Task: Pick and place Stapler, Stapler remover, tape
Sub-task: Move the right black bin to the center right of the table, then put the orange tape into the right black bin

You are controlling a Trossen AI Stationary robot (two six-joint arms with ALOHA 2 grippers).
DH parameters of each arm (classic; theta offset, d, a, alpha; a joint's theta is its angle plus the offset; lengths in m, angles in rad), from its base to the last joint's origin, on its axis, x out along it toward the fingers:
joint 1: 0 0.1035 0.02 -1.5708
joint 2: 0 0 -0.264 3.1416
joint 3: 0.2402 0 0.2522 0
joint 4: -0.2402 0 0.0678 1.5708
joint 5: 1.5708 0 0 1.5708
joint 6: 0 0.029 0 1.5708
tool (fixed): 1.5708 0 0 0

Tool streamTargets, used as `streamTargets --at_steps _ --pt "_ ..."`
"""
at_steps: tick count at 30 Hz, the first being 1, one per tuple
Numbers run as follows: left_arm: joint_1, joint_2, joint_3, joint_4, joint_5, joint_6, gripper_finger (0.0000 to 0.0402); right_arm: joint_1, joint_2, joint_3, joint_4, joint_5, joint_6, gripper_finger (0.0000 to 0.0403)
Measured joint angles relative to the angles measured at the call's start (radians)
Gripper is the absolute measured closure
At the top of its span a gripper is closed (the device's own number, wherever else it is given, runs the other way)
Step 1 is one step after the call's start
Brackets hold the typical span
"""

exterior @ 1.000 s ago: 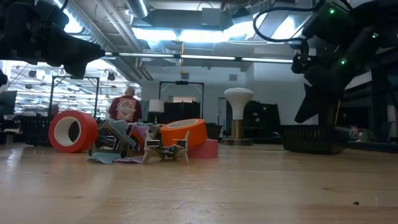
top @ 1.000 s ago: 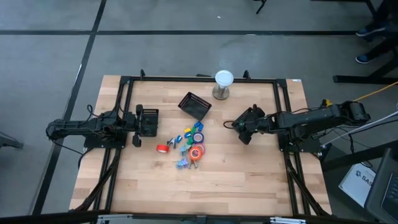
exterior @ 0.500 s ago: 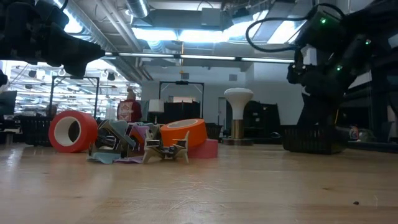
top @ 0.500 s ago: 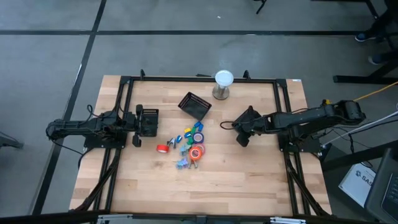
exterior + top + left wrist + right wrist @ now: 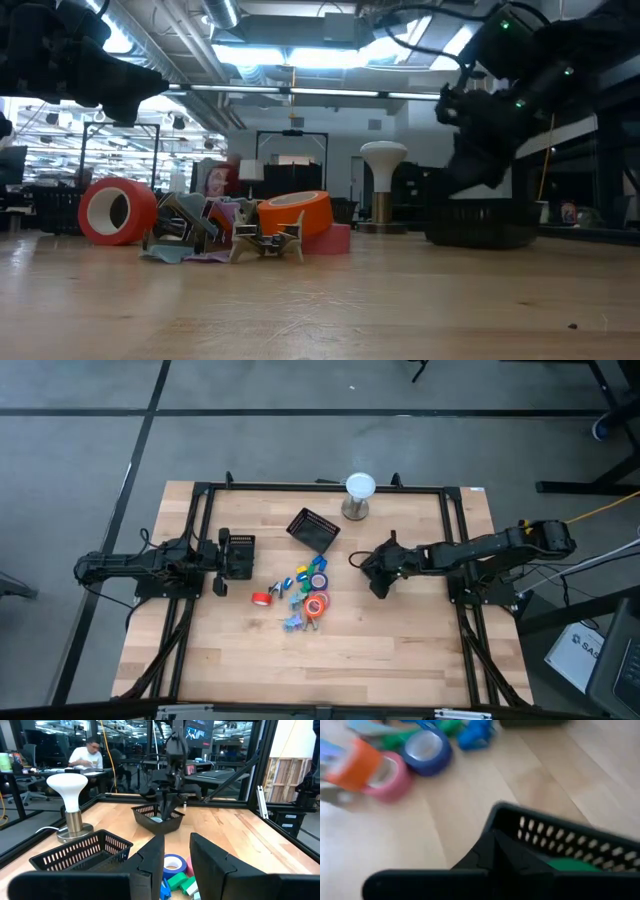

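Light wood table (image 5: 400, 650) with a black frame round it, grey floor (image 5: 300, 445) with dark stripes underneath. A little lamp (image 5: 358, 495) with a white dome stands at the far edge, so I'll place everything off that.

An empty black mesh basket (image 5: 313, 528) sits just beside the lamp on the left arm's side. The tape rolls (image 5: 308, 595) are heaped nearer the table's middle, mixed with small blue and green bits I can't make out. There's a red roll (image 5: 117, 211) standing on edge, an orange roll (image 5: 297, 213) and a blue roll (image 5: 426, 747).

The right gripper (image 5: 376, 566) is on the lamp's near side, clamped on the rim of a second mesh basket (image 5: 478, 235) with something green (image 5: 570, 865) in it.

The left gripper (image 5: 176, 865) waits well off toward the left edge, fingers apart, holding nothing.

Behind the lamp it's an open workshop, and a person (image 5: 87, 757) sits at a desk.
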Motion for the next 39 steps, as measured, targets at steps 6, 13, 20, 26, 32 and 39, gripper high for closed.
streamTargets --at_steps 6,13,20,26,32,39 --pt "0.000 0.000 0.000 0.000 0.000 -0.001 0.0313 -0.038 0.092 0.000 0.145 -0.089 0.000 0.0382" --pt "0.000 0.000 0.000 0.000 0.000 -0.001 0.0313 -0.046 0.235 0.108 0.160 -0.150 -0.039 0.0393" --pt "0.000 0.000 0.000 0.000 0.000 0.000 0.0313 -0.045 0.275 0.313 -0.138 -0.160 -0.143 0.0393" --pt "0.000 0.000 0.000 0.000 0.000 -0.001 0.0313 -0.039 0.275 0.440 -0.229 -0.157 -0.210 0.0386" --pt "0.000 0.000 0.000 0.000 0.000 0.000 0.0313 0.003 0.275 0.497 -0.222 -0.158 -0.299 0.0399" --pt "0.000 0.000 0.000 0.000 0.000 -0.001 0.0313 0.099 0.283 0.496 -0.186 -0.158 -0.382 0.0339"
